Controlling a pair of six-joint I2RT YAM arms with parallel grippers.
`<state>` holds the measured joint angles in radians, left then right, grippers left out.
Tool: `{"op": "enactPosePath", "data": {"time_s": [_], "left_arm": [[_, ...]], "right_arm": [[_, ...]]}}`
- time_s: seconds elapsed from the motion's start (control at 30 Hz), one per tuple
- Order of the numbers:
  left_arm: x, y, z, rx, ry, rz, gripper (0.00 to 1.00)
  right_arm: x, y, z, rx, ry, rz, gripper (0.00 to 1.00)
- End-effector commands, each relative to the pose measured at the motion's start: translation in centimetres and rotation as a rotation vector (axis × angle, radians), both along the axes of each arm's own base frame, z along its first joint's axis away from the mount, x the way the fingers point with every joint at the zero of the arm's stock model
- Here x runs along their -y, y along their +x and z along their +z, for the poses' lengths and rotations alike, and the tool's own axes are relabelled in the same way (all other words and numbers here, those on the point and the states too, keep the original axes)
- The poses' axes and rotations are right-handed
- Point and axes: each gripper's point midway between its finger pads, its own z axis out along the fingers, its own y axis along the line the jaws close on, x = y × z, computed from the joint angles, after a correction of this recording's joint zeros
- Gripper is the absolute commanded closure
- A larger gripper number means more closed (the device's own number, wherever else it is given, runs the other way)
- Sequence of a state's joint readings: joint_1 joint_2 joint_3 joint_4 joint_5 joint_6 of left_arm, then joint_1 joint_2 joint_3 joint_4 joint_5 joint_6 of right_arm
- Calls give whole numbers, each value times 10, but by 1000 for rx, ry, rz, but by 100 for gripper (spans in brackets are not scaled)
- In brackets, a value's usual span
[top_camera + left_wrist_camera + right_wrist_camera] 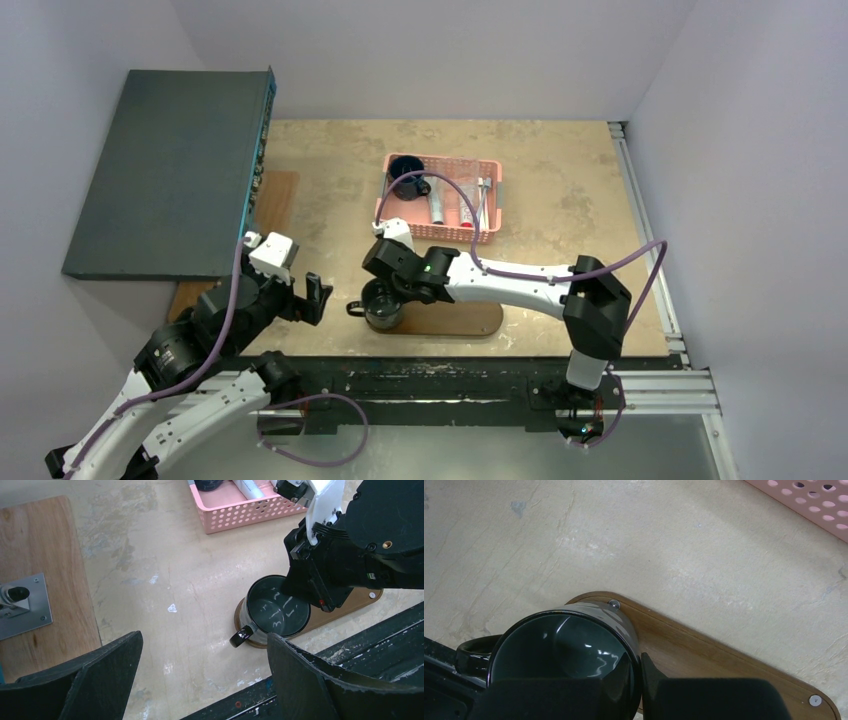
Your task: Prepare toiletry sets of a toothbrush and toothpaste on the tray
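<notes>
The dark brown oval tray (470, 322) lies near the table's front edge. A glossy black mug (383, 305) is at its left end; whether it rests on the tray or hangs just above it cannot be told. My right gripper (640, 660) is shut on the mug's rim (631, 630), one finger inside and one outside. Silvery toothpaste tubes (438, 207) and a pale toothbrush (484, 200) lie in the pink basket (440, 232). My left gripper (205, 640) is open and empty, left of the mug (277, 611) and high over bare table.
A second dark cup (406, 170) sits in the basket's back left corner. A big dark grey box (170, 170) overhangs the table's left side. A pale wooden board (40, 555) with a metal bracket (22, 605) lies under it. A black rail (450, 385) runs along the front.
</notes>
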<state>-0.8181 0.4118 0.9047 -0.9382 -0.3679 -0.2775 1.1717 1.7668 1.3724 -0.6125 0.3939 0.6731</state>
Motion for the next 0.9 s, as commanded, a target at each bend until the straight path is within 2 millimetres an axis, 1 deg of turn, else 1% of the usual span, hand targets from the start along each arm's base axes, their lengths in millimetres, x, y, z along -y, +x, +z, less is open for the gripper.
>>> {"op": "enactPosePath", "data": {"time_s": [0.0, 0.23, 0.3, 0.4, 0.47, 0.53, 0.73, 0.87], "left_arm": [[-1, 2, 6, 14, -26, 18, 5], [-1, 2, 5, 11, -24, 20, 5], [-1, 2, 5, 12, -23, 20, 5], [-1, 2, 5, 11, -22, 21, 5], [-1, 2, 5, 11, -21, 21, 5], [-1, 2, 5, 12, -22, 22, 5], [0, 3, 5, 11, -21, 20, 5], [0, 3, 4, 10, -20, 21, 5]], "right_arm": [[-16, 8, 21, 50, 79, -29, 89], [-20, 7, 25, 59, 84, -17, 73], [-20, 8, 28, 63, 83, -16, 71], [-22, 9, 38, 75, 101, -14, 64], [-21, 11, 45, 91, 110, -17, 62], [-25, 9, 53, 91, 133, 10, 61], [-20, 21, 76, 168, 117, 12, 60], [-17, 35, 92, 214, 108, 10, 60]]}}
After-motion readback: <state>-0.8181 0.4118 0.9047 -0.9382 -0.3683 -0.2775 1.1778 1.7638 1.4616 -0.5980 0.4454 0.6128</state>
